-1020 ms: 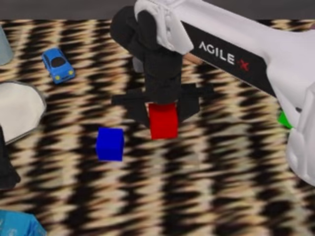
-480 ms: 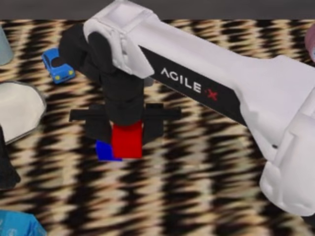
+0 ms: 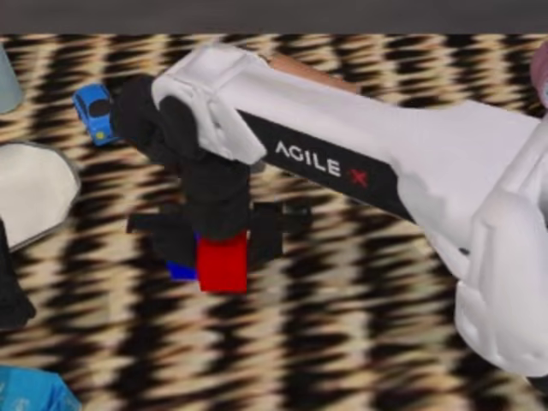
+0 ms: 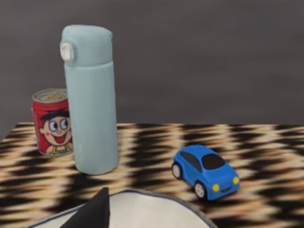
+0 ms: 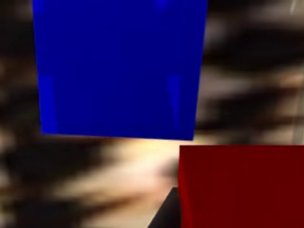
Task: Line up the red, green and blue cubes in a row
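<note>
My right gripper is shut on the red cube, holding it at the table's centre-left. The blue cube lies right beside it on the left, and only a sliver shows past the gripper's dark finger. In the right wrist view the blue cube fills the frame close to the red cube, with a narrow gap between them. The green cube is hidden under the right arm. My left arm stays parked at the left edge.
A white bowl sits at the left, with a blue toy car behind it. The left wrist view shows a pale blue flask, a red can, the car and the bowl. A blue object lies at the front left corner.
My right gripper has carried the red cube leftward to just beside the blue cube, then a little toward the front. The arm now covers the green cube.
</note>
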Motion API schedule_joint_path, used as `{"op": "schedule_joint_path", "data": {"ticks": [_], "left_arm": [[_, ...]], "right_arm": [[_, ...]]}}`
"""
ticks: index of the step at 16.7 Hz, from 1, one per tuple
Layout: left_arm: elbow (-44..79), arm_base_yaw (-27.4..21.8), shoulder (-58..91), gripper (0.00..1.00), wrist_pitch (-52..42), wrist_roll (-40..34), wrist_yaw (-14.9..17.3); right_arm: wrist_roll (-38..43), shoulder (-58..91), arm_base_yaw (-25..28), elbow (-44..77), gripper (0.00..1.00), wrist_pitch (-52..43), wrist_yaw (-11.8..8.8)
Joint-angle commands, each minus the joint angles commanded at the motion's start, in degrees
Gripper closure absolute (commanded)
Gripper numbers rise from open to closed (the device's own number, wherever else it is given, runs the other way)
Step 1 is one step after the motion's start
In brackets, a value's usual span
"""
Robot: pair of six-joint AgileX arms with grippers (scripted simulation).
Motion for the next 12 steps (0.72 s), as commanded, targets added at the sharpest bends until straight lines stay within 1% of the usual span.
{"op": "schedule_joint_path", "data": {"ticks": [2, 4, 8, 12], "left_arm": [[0.0, 0.0, 0.0, 0.00, 0.0, 0.0, 0.0], [0.0, 0.0, 0.0, 0.00, 0.0, 0.0, 0.0], [0.0, 0.0, 0.0, 0.00, 0.0, 0.0, 0.0], [0.0, 0.0, 0.0, 0.00, 0.0, 0.0, 0.0]], "right_arm": [[0.1, -0.1, 0.1, -4.8, 1.00, 4.6, 0.0], [0.1, -0.1, 0.2, -7.3, 1.00, 7.1, 0.0], [0.1, 0.0, 0.2, -7.7, 1.00, 7.5, 0.0], [0.1, 0.0, 0.2, -7.7, 0.70, 7.5, 0.0]]}}
